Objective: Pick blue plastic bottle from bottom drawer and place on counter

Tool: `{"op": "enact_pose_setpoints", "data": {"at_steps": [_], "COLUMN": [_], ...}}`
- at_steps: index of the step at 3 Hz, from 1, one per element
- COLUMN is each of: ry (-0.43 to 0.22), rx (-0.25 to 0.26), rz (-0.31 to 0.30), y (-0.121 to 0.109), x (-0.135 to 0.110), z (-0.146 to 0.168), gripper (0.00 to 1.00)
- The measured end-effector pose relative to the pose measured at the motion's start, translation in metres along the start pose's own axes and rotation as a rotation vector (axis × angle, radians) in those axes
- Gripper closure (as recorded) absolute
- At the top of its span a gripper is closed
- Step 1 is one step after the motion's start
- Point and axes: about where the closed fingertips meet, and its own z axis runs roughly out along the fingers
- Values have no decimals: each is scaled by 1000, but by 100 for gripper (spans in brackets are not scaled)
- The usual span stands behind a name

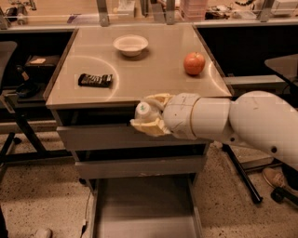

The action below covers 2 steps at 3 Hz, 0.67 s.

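Note:
My gripper [148, 115] is shut on the blue plastic bottle [143, 110]. Only the bottle's white cap and a bit of its neck show between the cream fingers. The gripper holds it in the air in front of the cabinet, level with the front edge of the counter [139, 69]. The bottom drawer [144, 209] stands pulled out below, its flat grey floor bare. My white arm comes in from the right.
On the counter lie a white bowl [131, 45], a red apple [194, 63] and a dark snack bar [95, 80]. Two shut grey drawers [102, 137] sit above the open one. A cluttered bench with metal posts [102, 11] runs behind. Chair legs stand at left and right.

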Motion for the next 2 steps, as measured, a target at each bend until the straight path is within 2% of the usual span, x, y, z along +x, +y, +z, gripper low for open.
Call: {"op": "enact_pose_setpoints", "data": {"at_steps": [1,2], "ry": [-2,-41], "rx": [4,36], "rz": [-2,-19], "y": [-2,-22], "x": [-2,-21], "z": [-1,-14], "gripper": [100,100]}}
